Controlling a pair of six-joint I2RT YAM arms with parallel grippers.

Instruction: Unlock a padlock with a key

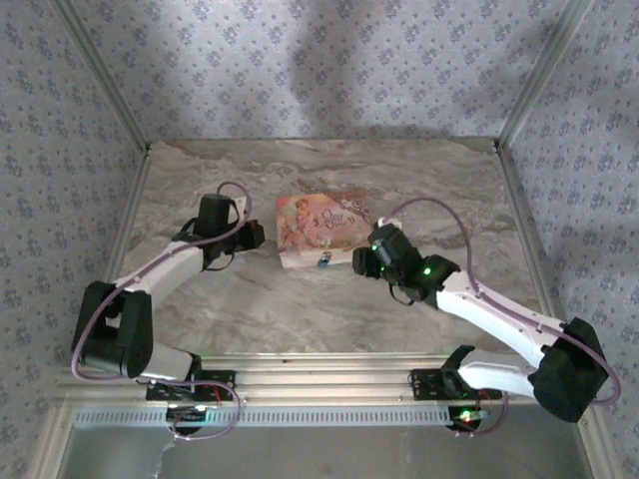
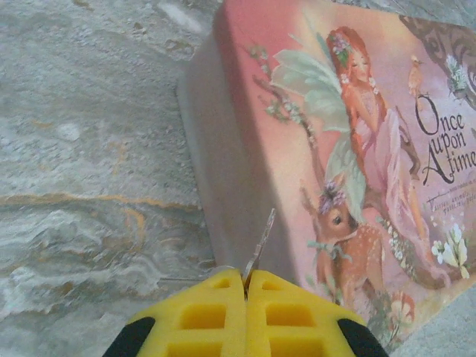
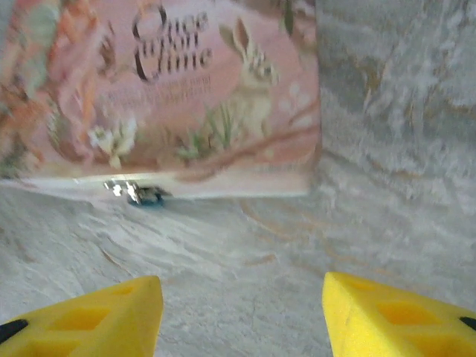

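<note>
Yellow-padded both. Left end effector (image 2: pixel 245 277): pinches shut on one thin metal key (image 2: pixel 262 239), blade aimed at one pink box (image 2: pixel 327 149). Right end effector (image 3: pixel 243 288): gapes, grips nothing, faces one padlock (image 3: pixel 149 195) tucked against box's lower front edge, too blurred for axis. Bare counter (image 3: pixel 245 238) between.

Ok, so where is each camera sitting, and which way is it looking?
Top camera: high behind the arms, looking down on the table; left arm and right arm show.
Left wrist camera: on the left arm, looking past the shut left pincer, which pinches a thin key, at the pink box.
Right wrist camera: on the right arm, looking between the fingers of the open right pincer at the box's front edge and the tiny blue padlock.
Shared: both wrist views see the pink box.
</note>
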